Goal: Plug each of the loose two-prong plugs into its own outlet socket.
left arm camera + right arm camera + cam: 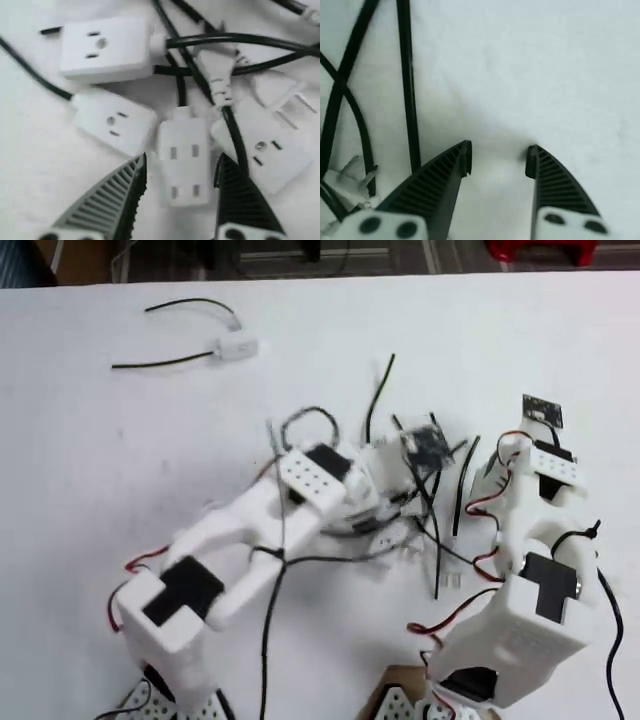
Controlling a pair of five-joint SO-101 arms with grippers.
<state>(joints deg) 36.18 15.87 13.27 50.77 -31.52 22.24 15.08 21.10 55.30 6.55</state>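
We judge this the grasping step: our left gripper, jaws apart, straddles the white socket block; next we close squarely. On our right gripper, jaws apart too.

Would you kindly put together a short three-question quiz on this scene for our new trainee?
1. True or false: the left claw is shut.
2. What lies between the tips of the right claw? A: bare white tabletop. B: a two-prong plug. C: a socket.
3. Fill in: the white rectangular plastic socket block sits ___ the left claw's tips.
Key: 1 false, it is open; 2 A; 3 between.
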